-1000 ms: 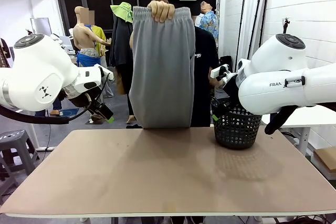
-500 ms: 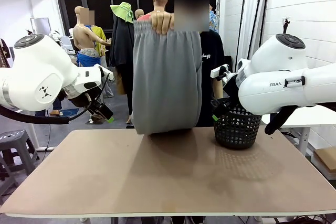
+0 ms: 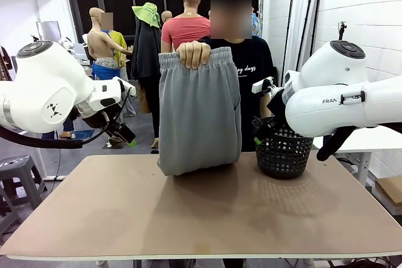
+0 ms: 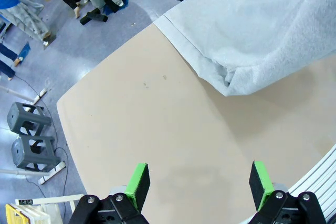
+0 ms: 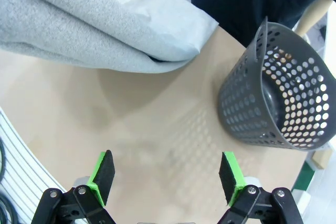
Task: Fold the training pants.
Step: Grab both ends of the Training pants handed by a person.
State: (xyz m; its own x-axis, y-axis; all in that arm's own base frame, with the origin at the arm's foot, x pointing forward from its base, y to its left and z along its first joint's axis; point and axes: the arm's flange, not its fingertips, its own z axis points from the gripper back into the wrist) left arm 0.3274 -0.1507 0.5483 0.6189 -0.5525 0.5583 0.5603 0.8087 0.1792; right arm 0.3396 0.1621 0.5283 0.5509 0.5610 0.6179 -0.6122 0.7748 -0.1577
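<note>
A person's hand holds the light grey training pants up by the gathered waistband at the far side of the table. They hang folded lengthwise, and the lower end rests bunched on the table. My left gripper hovers open above the left part of the table, well apart from the pants. In the left wrist view the pants lie beyond my open left gripper. My right gripper is open beside the basket. In the right wrist view the pants lie ahead of my open right gripper.
A black plastic mesh basket stands on the tan table at the far right, seen close in the right wrist view as the basket. Grey stools stand on the floor beside the table's left end.
The person has lowered the pants, so the waistband came down from head height to chest height and the lower end now bunches on the table. Neither arm has moved.
</note>
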